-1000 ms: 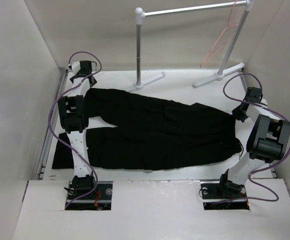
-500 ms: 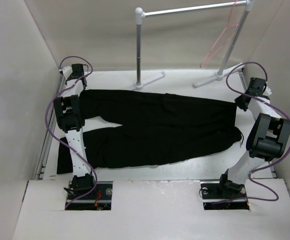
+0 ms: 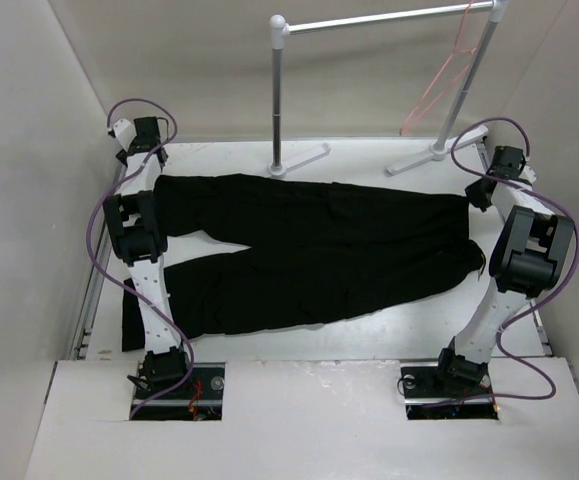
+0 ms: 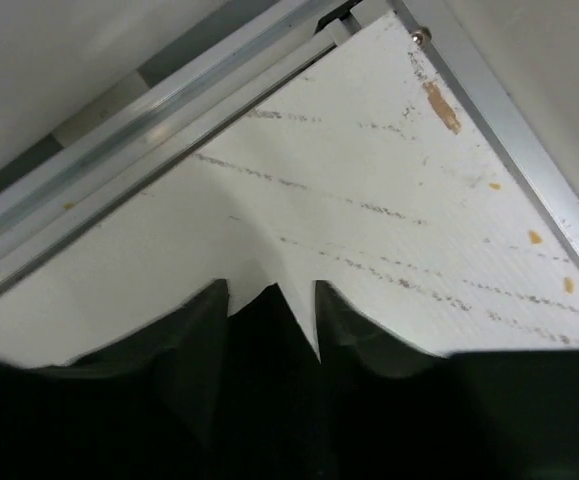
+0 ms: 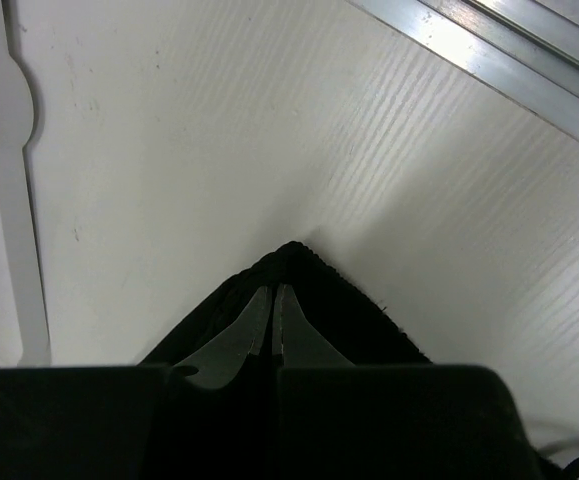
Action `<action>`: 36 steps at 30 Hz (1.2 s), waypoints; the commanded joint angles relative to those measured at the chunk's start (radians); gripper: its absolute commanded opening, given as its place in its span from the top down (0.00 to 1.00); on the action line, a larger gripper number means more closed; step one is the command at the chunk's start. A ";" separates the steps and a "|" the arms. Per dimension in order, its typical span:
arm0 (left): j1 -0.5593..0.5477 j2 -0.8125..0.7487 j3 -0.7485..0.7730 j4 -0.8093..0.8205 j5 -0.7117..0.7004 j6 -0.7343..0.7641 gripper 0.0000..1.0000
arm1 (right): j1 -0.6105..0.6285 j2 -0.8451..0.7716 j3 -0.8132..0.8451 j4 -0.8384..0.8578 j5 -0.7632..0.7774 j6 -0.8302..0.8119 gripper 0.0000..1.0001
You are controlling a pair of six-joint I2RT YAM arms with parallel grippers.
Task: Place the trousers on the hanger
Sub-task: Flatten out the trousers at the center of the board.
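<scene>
The black trousers (image 3: 319,250) lie flat across the table, legs to the left and waist to the right. My left gripper (image 3: 155,168) is at the far left leg end. In the left wrist view its fingers (image 4: 212,312) stand apart with a point of black trouser fabric (image 4: 269,335) between them, a gap showing on one side. My right gripper (image 3: 479,194) is at the far right waist corner. In the right wrist view it (image 5: 272,292) is shut on the trousers' edge (image 5: 344,300). The pink-orange hanger (image 3: 439,85) hangs from the rack at the back right.
The white and grey tube rack (image 3: 279,90) stands at the back with its feet (image 3: 434,155) on the table. Aluminium rails (image 4: 169,110) border the table by the left gripper, and another rail (image 5: 489,60) runs near the right one. Walls close in on both sides.
Both grippers moved toward the back corners. The trousers' far edge went from slanted and slack to straight and stretched, and the waist end shifted toward the back.
</scene>
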 commanded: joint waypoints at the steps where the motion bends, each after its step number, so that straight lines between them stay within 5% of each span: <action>1: -0.003 -0.043 -0.023 0.037 0.011 -0.010 0.47 | -0.009 0.000 0.052 0.056 0.030 0.041 0.93; 3: -0.008 -0.112 -0.082 0.052 0.020 -0.013 0.29 | -0.009 -0.027 0.053 0.048 0.030 0.042 0.68; 6: -0.031 -0.275 -0.241 0.081 0.016 -0.028 0.22 | 0.026 -0.124 0.026 0.033 0.033 0.041 0.34; 9: -0.066 -0.478 -0.449 0.076 0.011 -0.077 0.23 | 0.083 -0.274 -0.067 0.031 0.041 0.042 0.21; 18: -0.065 -1.164 -1.091 -0.292 0.023 -0.389 0.45 | 0.396 -0.789 -0.465 0.002 0.156 0.096 0.29; 21: -0.013 -1.316 -1.169 -0.502 0.031 -0.455 0.56 | 0.503 -0.935 -0.574 -0.036 0.060 0.116 0.65; 23: 0.033 -1.388 -1.191 -0.639 0.032 -0.498 0.61 | 0.572 -1.024 -0.656 -0.053 -0.011 0.140 0.79; 28: 0.115 -1.428 -1.241 -0.869 0.037 -0.550 0.66 | 0.698 -1.124 -0.744 -0.079 -0.077 0.147 0.72; 36: 0.121 -1.476 -1.420 -0.874 0.065 -0.587 0.63 | 0.754 -1.179 -0.729 -0.122 -0.080 0.110 0.65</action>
